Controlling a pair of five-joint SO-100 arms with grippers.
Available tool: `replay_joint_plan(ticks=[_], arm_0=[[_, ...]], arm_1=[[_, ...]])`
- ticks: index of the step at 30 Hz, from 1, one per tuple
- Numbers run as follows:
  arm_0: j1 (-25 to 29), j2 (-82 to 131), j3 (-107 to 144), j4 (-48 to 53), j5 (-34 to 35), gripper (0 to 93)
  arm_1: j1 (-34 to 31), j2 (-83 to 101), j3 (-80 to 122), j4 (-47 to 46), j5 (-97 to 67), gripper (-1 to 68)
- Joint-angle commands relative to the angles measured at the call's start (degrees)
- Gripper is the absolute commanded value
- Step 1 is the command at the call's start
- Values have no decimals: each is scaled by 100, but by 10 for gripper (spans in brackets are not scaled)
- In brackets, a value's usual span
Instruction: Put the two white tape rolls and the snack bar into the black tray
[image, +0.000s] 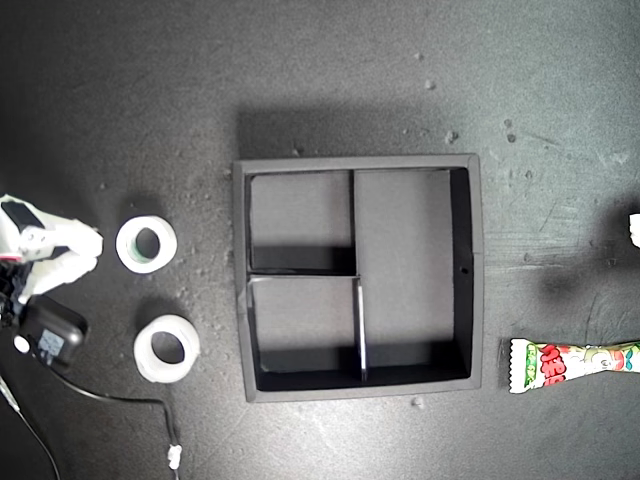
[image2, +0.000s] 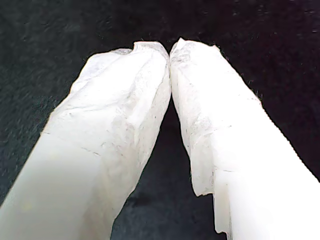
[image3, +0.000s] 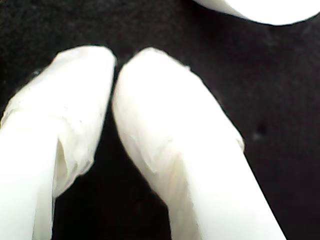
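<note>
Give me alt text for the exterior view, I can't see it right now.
An empty black tray with three compartments sits mid-frame on a dark table. Two white tape rolls lie apart at its left, near a white gripper at the left edge. The snack bar lies at the right edge.

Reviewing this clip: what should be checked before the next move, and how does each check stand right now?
1. Black tray compartments hold nothing: ok.
2. Upper tape roll and lower tape roll lie flat outside the tray, apart from each other: ok.
3. Snack bar fully in view: not ok, cut off by the exterior view's right edge.
4. My second claw open for a grasp: not ok, shut and empty.
5. My first claw open: not ok, shut and empty.
6. First claw's distance to the snack bar: cannot tell.
</note>
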Motion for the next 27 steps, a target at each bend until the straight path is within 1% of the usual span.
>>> replay_joint_plan(ticks=[1,2,3,5,7,9,10,11,12,13,14,15,18,20,21,23,25,26,27], arm_0=[[-193,272,325,18,-519,41],[-229,272,325,-44,-606,83],[-246,272,325,-149,-633,144],[-229,272,325,-554,-448,251],[-229,272,325,-1099,-53,300],[-237,272,325,-1512,176,339],[-255,272,325,-1617,70,382],[-316,272,325,-1529,-413,424],[-369,272,325,-1283,-1151,484],[-439,272,325,-976,-2039,542],[-501,272,325,-747,-2672,562],[-580,281,325,-677,-2830,580],[-703,281,325,-817,-2637,579],[-668,281,325,-1116,-2241,579],[-642,281,325,-1354,-1731,537],[-615,281,325,-1731,-1072,456],[-668,281,325,-2065,-650,296],[-721,281,325,-2241,-431,259],[-765,281,325,-2443,-132,249]], arm_1=[[369,-35,70,18,105,0],[413,-35,70,35,554,0],[422,-35,70,9,1055,0],[396,-35,70,-53,2162,6],[396,-35,70,-237,2232,-1],[466,-35,70,-334,2215,-2],[492,-35,70,-413,2136,-2],[510,-35,70,-527,1942,-2],[519,-35,70,-624,1802,-2],[519,-35,70,-703,1714,-2],[519,-35,70,-765,1652,-2],[501,-35,70,-817,1600,-2],[396,-35,70,-923,1468,-3],[316,-35,70,-940,1397,-3],[272,-35,70,-940,1371,-3],[229,-35,70,-940,1301,-3],[229,-35,70,-967,1222,-3],[229,-35,70,-993,1195,-3],[229,-35,70,-1020,1160,-3]])
